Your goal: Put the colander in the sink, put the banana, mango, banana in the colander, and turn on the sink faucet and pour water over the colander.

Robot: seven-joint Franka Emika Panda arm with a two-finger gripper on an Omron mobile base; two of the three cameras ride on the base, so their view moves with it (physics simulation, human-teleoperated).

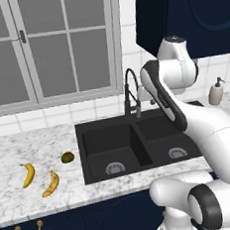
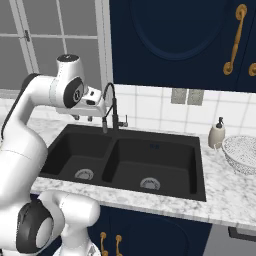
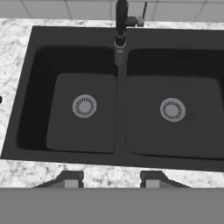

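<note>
Here we are with nothing yet in the sink (image 1: 140, 144), both black basins bare down to their silver drains. The colander (image 2: 241, 154) sits at the right edge of the right base view, on the marble counter (image 1: 10, 147) just beyond the soap dispenser (image 2: 217, 134), well apart from the arm. Over in the lower left of the left base view lie the two bananas (image 1: 28, 174) (image 1: 51, 183), with the mango (image 1: 67, 157) between them and the sink's left rim. The faucet (image 3: 121, 22) stands at the top centre of the hand view, its spout hanging over the divider.

The gripper (image 3: 111, 179) hovers high above the sink's near edge, looking straight down, fingertips (image 3: 70, 178) standing apart with a clear gap and nothing between them (empty-handed, then).

Now the risks. My read is that the colander comes first, and the reach to it runs far right past the soap dispenser; a low sweep could knock that bottle over. The colander's rounded rim may slip from a narrow pinch or tip on the lift. The tall faucet arch sits right in the swing path, so a careless carry could clip it. The fruit waits at the opposite end, and round, rolling things near a sink edge could skid away under a nudge.
</note>
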